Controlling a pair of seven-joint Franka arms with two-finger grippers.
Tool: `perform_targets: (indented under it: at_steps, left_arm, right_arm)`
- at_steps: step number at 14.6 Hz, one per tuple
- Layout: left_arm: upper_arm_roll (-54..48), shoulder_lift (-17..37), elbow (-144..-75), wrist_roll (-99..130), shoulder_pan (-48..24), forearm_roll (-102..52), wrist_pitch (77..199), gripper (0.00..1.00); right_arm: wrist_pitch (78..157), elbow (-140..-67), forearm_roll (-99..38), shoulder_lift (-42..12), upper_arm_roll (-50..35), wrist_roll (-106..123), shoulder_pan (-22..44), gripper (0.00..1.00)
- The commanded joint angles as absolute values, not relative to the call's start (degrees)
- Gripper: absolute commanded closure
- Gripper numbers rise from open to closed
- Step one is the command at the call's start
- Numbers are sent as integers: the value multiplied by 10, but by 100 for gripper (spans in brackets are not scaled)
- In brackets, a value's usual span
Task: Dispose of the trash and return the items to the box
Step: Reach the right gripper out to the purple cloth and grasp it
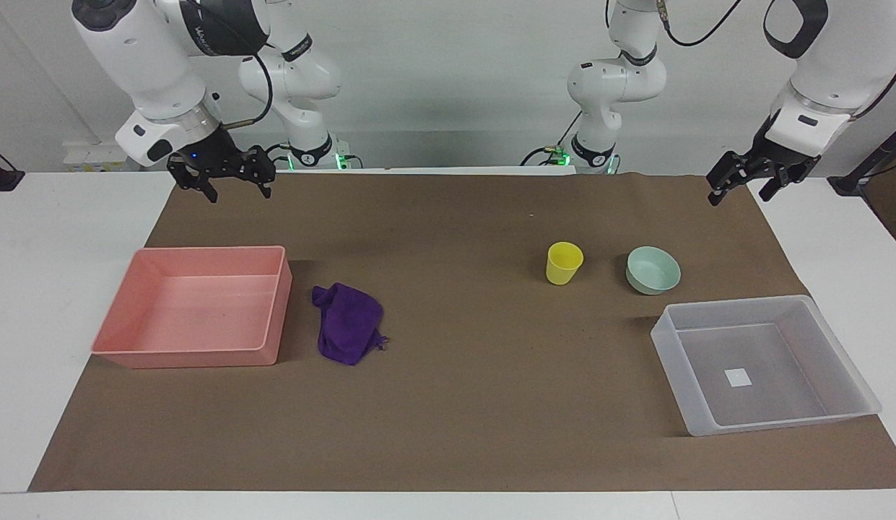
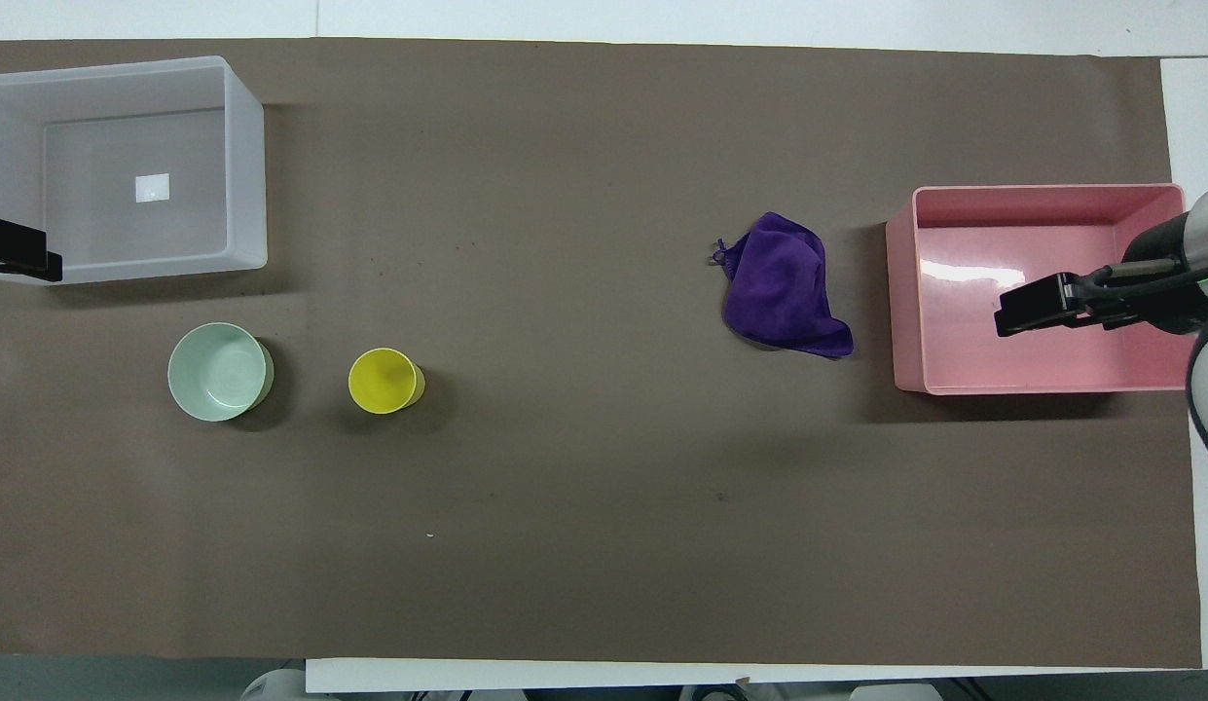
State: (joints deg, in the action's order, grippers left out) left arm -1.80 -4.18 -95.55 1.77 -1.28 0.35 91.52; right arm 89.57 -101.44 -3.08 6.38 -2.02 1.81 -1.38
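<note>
The purple drawstring bag lies crumpled on the brown mat beside the pink tray. The yellow cup (image 1: pixel 564 262) (image 2: pixel 384 380) and the pale green bowl (image 1: pixel 653 269) (image 2: pixel 220 372) stand upright side by side, nearer to the robots than the clear box (image 1: pixel 772 426) (image 2: pixel 248 166). The box holds nothing; a white sticker shows on its floor. My right gripper (image 1: pixel 238 191) (image 2: pixel 1012 316) hangs open and empty, high over the right arm's end of the table. My left gripper (image 1: pixel 741 193) (image 2: pixel 24 258) hangs open and empty, high over the left arm's end. Both arms wait.
A pink tray (image 1: pixel 195 357) (image 2: pixel 900 292) with nothing in it stands at the right arm's end of the mat. The brown mat (image 1: pixel 455 404) covers most of the white table.
</note>
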Motion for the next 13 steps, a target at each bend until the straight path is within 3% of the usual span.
perform_targets:
  at_steps: [1, 5, 13]
  left_arm:
    - [-14, -40, -952, 11, -17, 3, 919, 0]
    - [-14, -42, -954, 11, -17, 2, 918, 0]
    - [-13, -46, -962, 8, -15, 2, 923, 0]
  right_arm:
    - [902, -1022, -36, 70, -20, 13, -15, 1]
    - [934, -1035, -38, 66, -23, -31, -9, 1]
    - [1059, -1041, -37, -54, -28, -16, 48, 1]
